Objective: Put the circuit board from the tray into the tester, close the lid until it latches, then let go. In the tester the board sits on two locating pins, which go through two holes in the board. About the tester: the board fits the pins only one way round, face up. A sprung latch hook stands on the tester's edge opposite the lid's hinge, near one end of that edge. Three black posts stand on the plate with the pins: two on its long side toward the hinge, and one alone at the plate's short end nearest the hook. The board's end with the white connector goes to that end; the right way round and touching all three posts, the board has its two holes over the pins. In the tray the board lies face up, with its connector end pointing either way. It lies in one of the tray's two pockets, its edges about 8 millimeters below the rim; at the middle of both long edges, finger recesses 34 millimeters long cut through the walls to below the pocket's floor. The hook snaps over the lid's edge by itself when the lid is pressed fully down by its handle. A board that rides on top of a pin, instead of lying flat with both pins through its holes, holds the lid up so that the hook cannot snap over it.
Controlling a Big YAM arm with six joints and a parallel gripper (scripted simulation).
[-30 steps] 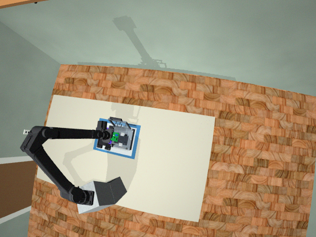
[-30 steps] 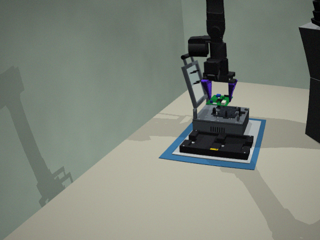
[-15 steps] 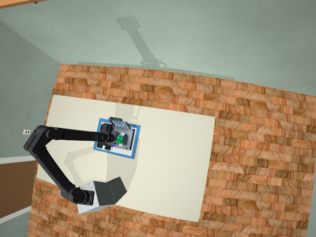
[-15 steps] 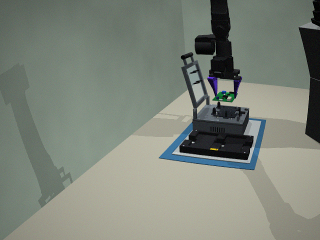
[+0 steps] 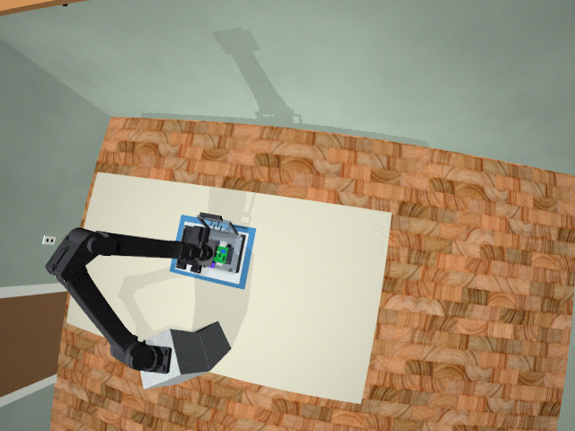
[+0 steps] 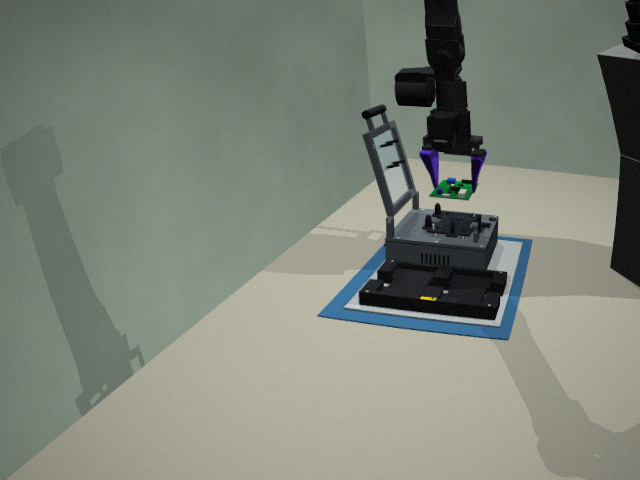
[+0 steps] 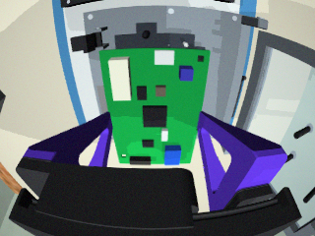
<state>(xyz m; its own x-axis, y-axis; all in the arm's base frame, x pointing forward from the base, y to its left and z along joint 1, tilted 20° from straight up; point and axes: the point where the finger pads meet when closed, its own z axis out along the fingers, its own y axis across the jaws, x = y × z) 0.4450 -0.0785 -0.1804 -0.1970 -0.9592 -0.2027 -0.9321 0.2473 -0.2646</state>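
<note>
My gripper (image 6: 453, 179) with purple fingers is shut on the green circuit board (image 6: 452, 189) across its long edges and holds it in the air above the grey tester (image 6: 442, 235). In the wrist view the board (image 7: 156, 105) hangs between the fingers, its white connector (image 7: 120, 79) at the far end, over the tester's plate (image 7: 157, 33). The tester's lid (image 6: 388, 165) stands open, its black handle (image 6: 373, 111) at the top. Black posts and pins (image 6: 437, 214) stand on the plate below the board. The black tray (image 6: 435, 291) lies in front of the tester, both pockets empty.
Tester and tray sit on a white plate on a blue mat (image 6: 429, 320). The arm's dark base box (image 5: 199, 347) stands at the table's near edge. The open lid (image 7: 289, 151) stands close to the right of the fingers in the wrist view.
</note>
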